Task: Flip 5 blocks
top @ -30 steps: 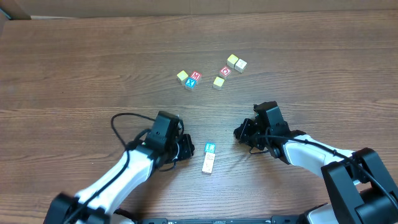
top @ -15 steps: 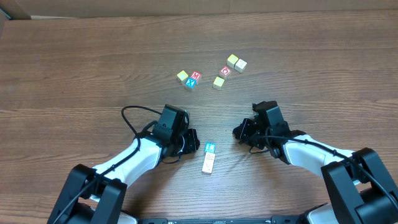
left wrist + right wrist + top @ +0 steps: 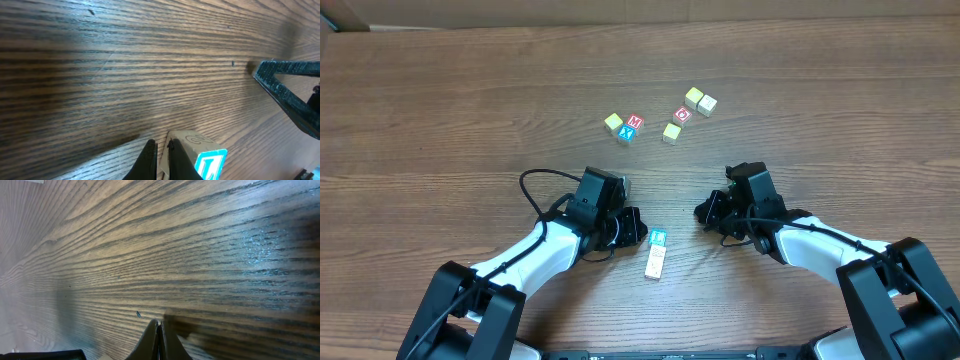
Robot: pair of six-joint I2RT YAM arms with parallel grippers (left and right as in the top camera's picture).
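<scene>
A short row of blocks lies between my arms: a blue-faced block (image 3: 658, 238) with pale cream blocks (image 3: 655, 263) just in front of it. My left gripper (image 3: 636, 228) is shut and empty, its tip right against the blue-faced block's left side. In the left wrist view the shut fingertips (image 3: 149, 152) sit beside that block (image 3: 189, 146), whose blue letter face (image 3: 210, 166) points right. My right gripper (image 3: 705, 213) is shut on nothing, low over bare wood to the right of the row, and its closed tips (image 3: 159, 330) show in the right wrist view.
Several more blocks lie further back: a yellow one (image 3: 613, 122), a red and blue pair (image 3: 631, 127), another yellow (image 3: 671, 132), a red one (image 3: 682, 114), and a yellow and cream pair (image 3: 700, 100). The right gripper's fingers (image 3: 287, 92) show in the left wrist view.
My left gripper has slid to the right, up to the blue-faced block, staying shut. The right arm and the blocks have not moved.
</scene>
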